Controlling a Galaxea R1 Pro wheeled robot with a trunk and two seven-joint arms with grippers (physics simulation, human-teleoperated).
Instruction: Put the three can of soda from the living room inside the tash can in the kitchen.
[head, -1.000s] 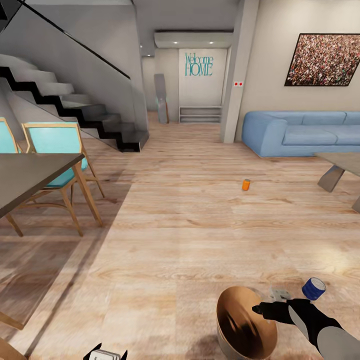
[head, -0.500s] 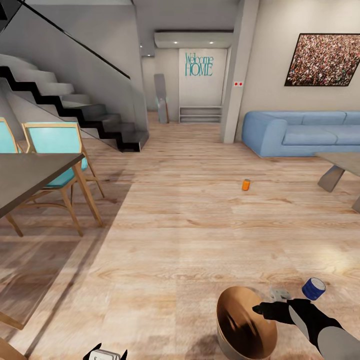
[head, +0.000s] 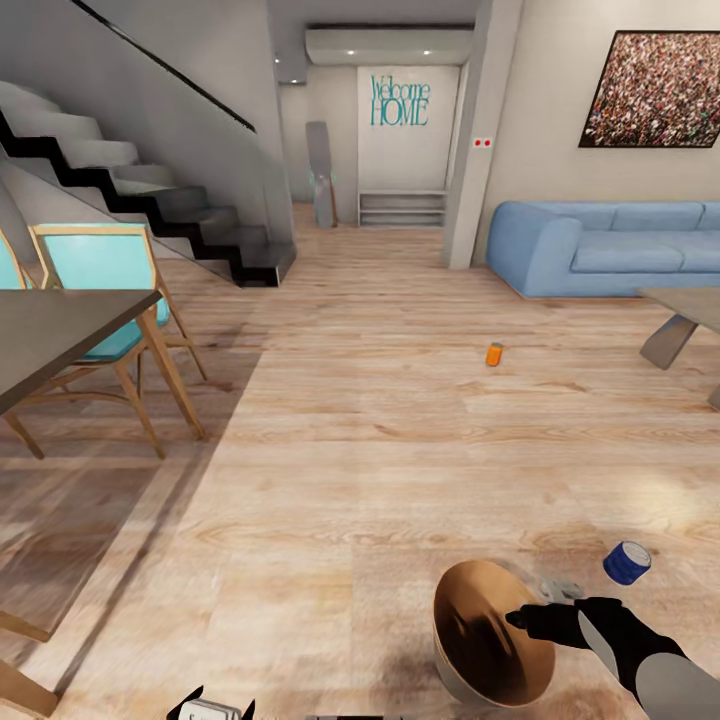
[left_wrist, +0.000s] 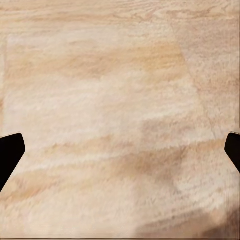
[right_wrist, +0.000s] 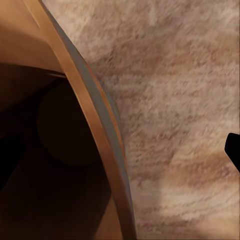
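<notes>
Copper-brown inside and pale outside, the trash can (head: 490, 640) sits on the wooden floor (head: 350, 480) in the head view, low in the picture, and serves as the landmark. The right claw (head: 520, 618) reaches over the can's rim from the side away from the dining desk; its black tip touches or overlaps the rim, but I cannot tell from this view whether it is spread or pinching. A dark blue soda can (head: 627, 562) stands upright on the floor just beyond the trash can, toward the sofa side. An orange soda can (head: 494, 354) stands upright well beyond the trash can, out on open floor. Farther back are the light-blue sofa (head: 610, 250), a crowd photo (head: 655, 88) above it, a staircase (head: 150, 190) and a dining desk (head: 60, 335) with teal chairs (head: 95, 270). Part of the left claw (head: 210, 708) shows at the bottom edge, well apart from the trash can.

In the left wrist view, two black fingertips (left_wrist: 10, 152) stand wide apart over bare floor (left_wrist: 115, 100).

In the right wrist view, the trash can's rim (right_wrist: 90, 120) runs across, brown interior on one side, floor on the other; one black fingertip (right_wrist: 233, 150) lies outside the rim, with a dark shape inside at the opposite edge, so the claw seems to straddle the wall.
</notes>
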